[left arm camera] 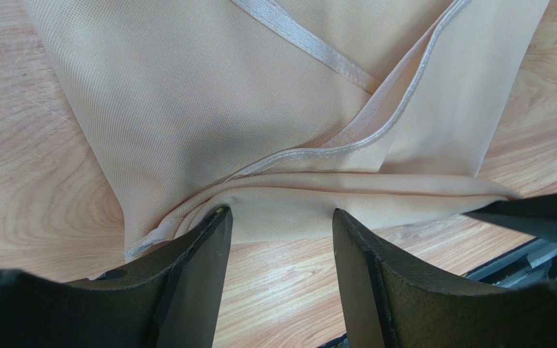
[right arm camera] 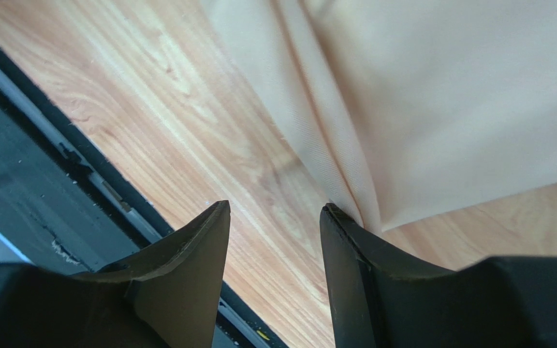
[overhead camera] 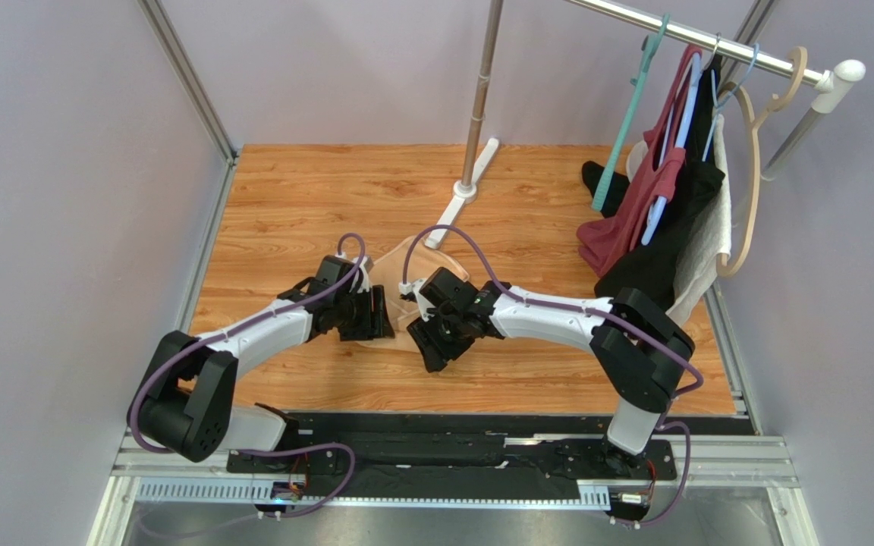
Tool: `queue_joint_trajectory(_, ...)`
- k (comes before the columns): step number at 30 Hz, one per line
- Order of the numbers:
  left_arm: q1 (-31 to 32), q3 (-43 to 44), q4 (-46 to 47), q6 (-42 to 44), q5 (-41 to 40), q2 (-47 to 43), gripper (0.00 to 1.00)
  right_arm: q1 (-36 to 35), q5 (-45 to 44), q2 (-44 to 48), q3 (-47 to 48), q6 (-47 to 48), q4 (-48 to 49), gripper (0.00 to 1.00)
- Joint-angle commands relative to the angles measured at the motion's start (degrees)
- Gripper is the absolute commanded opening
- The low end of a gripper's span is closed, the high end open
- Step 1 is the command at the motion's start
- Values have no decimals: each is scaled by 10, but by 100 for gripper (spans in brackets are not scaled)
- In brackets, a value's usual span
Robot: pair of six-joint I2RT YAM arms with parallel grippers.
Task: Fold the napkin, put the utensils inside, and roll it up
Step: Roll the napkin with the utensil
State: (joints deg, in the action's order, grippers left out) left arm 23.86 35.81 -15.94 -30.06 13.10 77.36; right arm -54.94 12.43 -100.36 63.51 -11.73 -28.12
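Napkin (overhead camera: 435, 257) cloth lies partly folded on the wooden table (overhead camera: 293, 193), just on the near side of the pole's white foot (overhead camera: 461, 211), its far corner close to that foot's near end. Both arms meet over the half of it away from the foot. The left gripper (left arm camera: 278, 217) hangs with its fingers apart and nothing between them but bare wood. The napkin's doubled near edge runs crosswise right at its fingertips, with the cloth spreading ahead of them toward the foot. The right gripper (right arm camera: 274, 210) is likewise spread and empty, set at the corner farthest from the foot, and fabric meets only its right finger (right arm camera: 347, 232). By my reading the left arm is squarer to that edge, so the next pinch looks to be its job. No spoon shows in any view.
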Motion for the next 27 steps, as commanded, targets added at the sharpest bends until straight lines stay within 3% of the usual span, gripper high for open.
queue_joint_trajectory(1,-3,-5,-20,15,-10,-10,63,18,-19,9,19,5,5,53)
queue_joint_trajectory(14,-4,-8,-10,9,-13,-24,63,40,-8,-17,-4,15,31,53)
queue_joint_trajectory(27,-5,-34,21,-13,-7,-50,63,0,-9,94,-11,101,133,59)
